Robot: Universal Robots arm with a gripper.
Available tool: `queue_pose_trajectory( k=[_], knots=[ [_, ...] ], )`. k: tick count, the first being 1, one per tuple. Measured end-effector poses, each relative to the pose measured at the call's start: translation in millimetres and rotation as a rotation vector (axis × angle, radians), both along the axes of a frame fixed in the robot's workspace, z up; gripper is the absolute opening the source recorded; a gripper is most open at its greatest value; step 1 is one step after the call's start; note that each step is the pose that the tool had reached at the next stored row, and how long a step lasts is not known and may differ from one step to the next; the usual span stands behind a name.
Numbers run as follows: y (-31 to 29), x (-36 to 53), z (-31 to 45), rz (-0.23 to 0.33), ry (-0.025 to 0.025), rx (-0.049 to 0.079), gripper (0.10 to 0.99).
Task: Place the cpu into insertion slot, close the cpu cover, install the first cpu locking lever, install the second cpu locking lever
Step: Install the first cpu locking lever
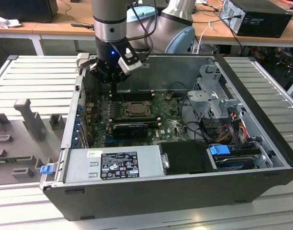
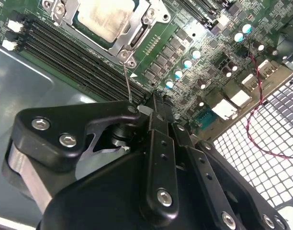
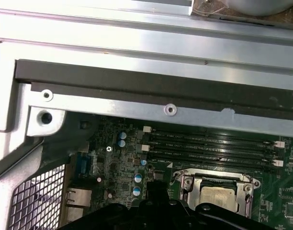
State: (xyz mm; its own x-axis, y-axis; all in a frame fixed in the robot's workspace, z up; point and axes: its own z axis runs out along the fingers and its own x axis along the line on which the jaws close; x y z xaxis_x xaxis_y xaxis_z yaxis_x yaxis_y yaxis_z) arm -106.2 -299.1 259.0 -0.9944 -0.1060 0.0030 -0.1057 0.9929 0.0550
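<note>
Here the cpu [image 2: 105, 17] is seated under the cpu cover [image 2: 133, 42], and the thin, springy locking lever [image 2: 128, 80] is judged best taken at its free end, where the gripper [image 2: 153, 101] is held with fingers together.

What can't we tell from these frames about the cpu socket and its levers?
- Second wrist view: the locking lever runs under the gripper, which hides its end; held or not is unclear.
- First wrist view: the gripper's dark body covers part of the cpu and cpu cover.
- Exterior view: the insertion slot is too small to show lever positions.
</note>
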Motion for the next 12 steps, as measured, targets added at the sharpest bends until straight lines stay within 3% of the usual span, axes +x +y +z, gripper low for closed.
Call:
queue_pose_trajectory(
  k=[4, 12],
  knots=[
    [0.2, 1.1, -0.4, 0.0, -0.0001, 0.0, 0.106],
    [1.3, 14.7, -0.4, 0.0, 0.0, 0.0, 0.106]
  ],
)
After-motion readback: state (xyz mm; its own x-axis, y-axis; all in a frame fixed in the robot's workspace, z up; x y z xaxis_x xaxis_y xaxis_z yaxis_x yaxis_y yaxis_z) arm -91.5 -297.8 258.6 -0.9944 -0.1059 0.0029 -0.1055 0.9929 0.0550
